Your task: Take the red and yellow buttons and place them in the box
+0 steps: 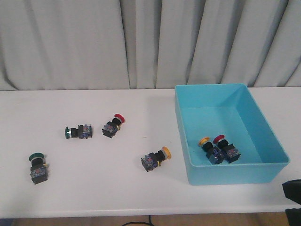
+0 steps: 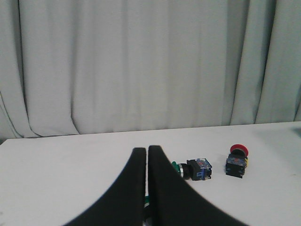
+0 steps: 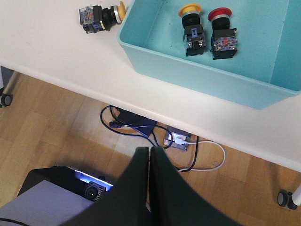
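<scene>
A red button [image 1: 115, 125] lies on the white table left of centre; it also shows in the left wrist view [image 2: 236, 161]. A yellow button [image 1: 156, 159] lies just left of the turquoise box [image 1: 235, 175]; it also shows in the right wrist view [image 3: 99, 15]. Inside the box lie one yellow button [image 1: 209, 149] and one red button [image 1: 226, 148], side by side. My left gripper [image 2: 146, 149] is shut and empty, well above the table's left part. My right gripper [image 3: 149, 149] is shut and empty, off the table's front edge, over the floor.
Two green-capped buttons lie at the left: one [image 1: 77, 132] beside the red button, one [image 1: 36, 167] near the front left. Part of my right arm [image 1: 294, 197] shows at the front right corner. Cables and a power strip [image 3: 178, 140] lie on the wooden floor. Grey curtains hang behind.
</scene>
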Action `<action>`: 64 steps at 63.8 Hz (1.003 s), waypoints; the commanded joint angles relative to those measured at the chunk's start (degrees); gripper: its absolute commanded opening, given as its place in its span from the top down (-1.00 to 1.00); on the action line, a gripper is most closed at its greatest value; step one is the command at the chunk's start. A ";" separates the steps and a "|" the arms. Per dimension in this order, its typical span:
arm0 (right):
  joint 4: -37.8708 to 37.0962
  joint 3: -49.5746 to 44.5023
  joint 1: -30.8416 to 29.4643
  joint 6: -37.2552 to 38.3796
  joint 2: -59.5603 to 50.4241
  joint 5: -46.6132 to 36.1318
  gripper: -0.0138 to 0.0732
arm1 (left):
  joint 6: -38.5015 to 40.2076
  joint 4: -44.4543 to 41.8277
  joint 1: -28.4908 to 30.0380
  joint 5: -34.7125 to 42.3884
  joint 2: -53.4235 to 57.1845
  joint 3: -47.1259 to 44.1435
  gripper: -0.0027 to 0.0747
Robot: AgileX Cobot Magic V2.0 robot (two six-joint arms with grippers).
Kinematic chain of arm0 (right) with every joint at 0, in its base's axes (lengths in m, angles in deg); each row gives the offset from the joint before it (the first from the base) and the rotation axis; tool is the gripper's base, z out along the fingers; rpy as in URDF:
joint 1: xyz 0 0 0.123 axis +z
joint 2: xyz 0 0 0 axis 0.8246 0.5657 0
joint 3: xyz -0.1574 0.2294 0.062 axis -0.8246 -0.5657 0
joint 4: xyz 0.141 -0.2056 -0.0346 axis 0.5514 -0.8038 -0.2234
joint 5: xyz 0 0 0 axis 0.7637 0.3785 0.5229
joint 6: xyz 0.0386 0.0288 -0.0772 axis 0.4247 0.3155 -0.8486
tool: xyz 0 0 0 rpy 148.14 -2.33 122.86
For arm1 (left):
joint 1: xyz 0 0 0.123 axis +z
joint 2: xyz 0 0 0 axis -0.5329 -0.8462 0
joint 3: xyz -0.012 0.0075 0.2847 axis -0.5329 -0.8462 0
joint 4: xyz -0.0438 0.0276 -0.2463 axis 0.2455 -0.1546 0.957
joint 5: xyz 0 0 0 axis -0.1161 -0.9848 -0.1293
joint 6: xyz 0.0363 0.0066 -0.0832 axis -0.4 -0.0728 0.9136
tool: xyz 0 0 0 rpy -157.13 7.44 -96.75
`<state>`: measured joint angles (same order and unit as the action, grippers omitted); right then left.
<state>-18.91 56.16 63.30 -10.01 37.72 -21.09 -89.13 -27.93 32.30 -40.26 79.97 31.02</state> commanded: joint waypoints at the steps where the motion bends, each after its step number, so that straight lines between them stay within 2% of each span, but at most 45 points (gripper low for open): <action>1: 0.68 1.39 -0.15 -0.19 -0.23 -2.35 0.70 | 0.26 0.53 -0.10 4.36 0.91 -1.59 0.95; 7: -0.05 1.44 -0.15 -0.36 -0.23 -2.60 0.70 | 0.26 0.53 -0.10 4.36 0.91 -1.59 0.95; 14: -4.61 -0.27 -0.33 -0.59 -2.83 -7.89 0.70 | 0.26 0.53 -0.10 4.36 0.85 -1.59 0.95; 29: -5.39 -16.77 -4.89 -0.59 -18.52 -34.09 0.70 | 0.26 0.53 -0.10 4.36 0.85 -1.59 0.95; 42: -4.62 -32.58 -6.20 -0.38 -35.00 -49.55 0.70 | 0.26 0.53 -0.10 4.36 0.85 -1.59 0.95; 58: -4.51 -45.34 -6.34 -0.17 -43.80 -59.91 0.70 | 0.26 0.53 -0.10 4.36 0.85 -1.59 0.95; 64: -4.30 -45.13 -6.34 -0.28 -43.73 -59.11 0.70 | 0.26 0.53 -0.10 4.36 0.85 -1.59 0.95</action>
<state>-23.39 11.60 57.32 -10.16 -5.32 -74.40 -89.13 -27.93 32.30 -40.21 79.97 31.02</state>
